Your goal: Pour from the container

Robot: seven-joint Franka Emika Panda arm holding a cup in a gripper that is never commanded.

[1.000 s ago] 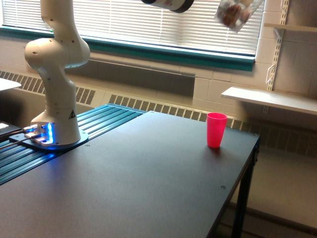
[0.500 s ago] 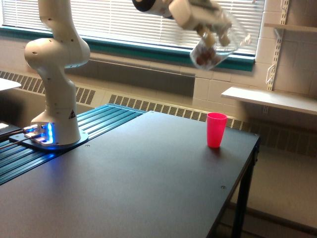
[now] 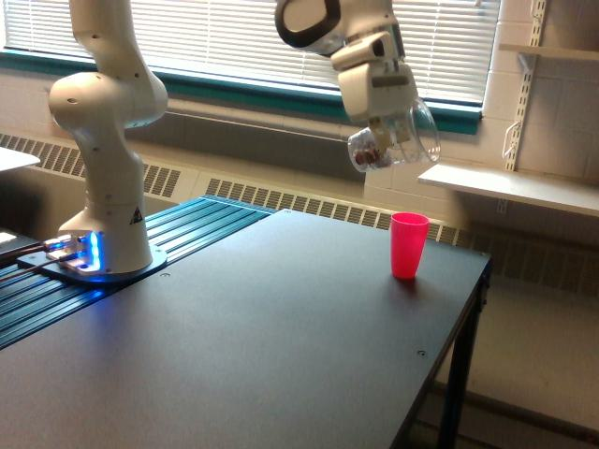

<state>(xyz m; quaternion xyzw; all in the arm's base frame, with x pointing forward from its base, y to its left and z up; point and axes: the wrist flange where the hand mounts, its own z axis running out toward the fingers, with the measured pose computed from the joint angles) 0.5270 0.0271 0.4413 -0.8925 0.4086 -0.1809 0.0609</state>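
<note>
Exterior view. The arm's white base (image 3: pixel 98 140) stands on a blue-lit mount at the bench's (image 3: pixel 281 355) edge toward the exterior view's left, on a ribbed teal strip (image 3: pixel 140 253) that runs along that side. The upper arm leaves the frame at the top and returns as a white wrist, ending in the gripper (image 3: pixel 386 126), which hangs in the air above the bench's far edge.

Gripper: clamped on the container (image 3: pixel 398 140). The fingers are mostly hidden behind the clear wall, so the exact width between them cannot be read; they close on the container's upper part. Nothing else touches the gripper.

Container: clear, tilted well off upright, held aloft with its rounded body toward the exterior view's right. Reddish-brown bits (image 3: pixel 367 154) sit gathered at its low side, toward the exterior view's left. Handle not clearly made out.

A pink cup (image 3: pixel 408 245) stands upright on the bench near the far corner on the exterior view's right, below the container and well apart from it. The dark bench surface carries no other loose item in view.
</note>
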